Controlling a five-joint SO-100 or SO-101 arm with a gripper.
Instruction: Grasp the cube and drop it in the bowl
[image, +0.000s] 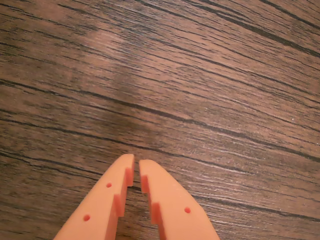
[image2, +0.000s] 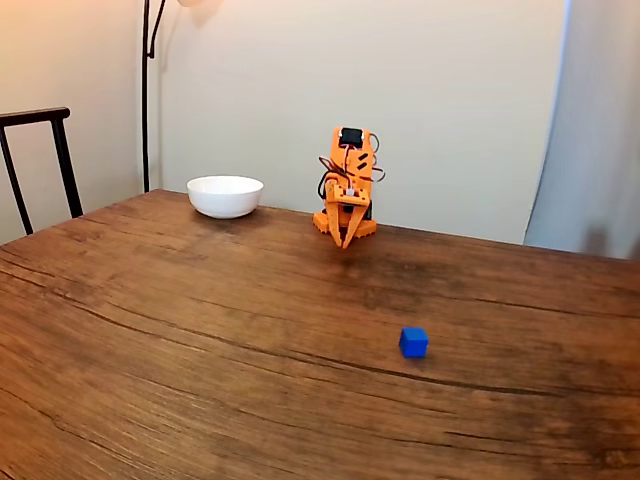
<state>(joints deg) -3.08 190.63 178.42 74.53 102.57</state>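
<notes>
1. at the far left of the fixed view, a dark chair (image2: 40, 160) stands beside the wooden table (image2: 200, 360), and a thin black lamp pole (image2: 146, 90) rises against the pale wall
2. the white bowl (image2: 225, 196) sits on the far left part of the table, well apart from everything else
3. right of the bowl, the orange arm (image2: 347, 185) is folded at the far edge, its gripper (image2: 345, 240) pointing down near the tabletop
4. in the wrist view the gripper (image: 136, 166) has its two orange fingers (image: 165, 200) nearly together, a narrow slit between the tips, holding nothing, above bare wood grain
5. the blue cube (image2: 413, 342) rests on the table nearer the camera and right of the arm, well apart from gripper and bowl
</notes>
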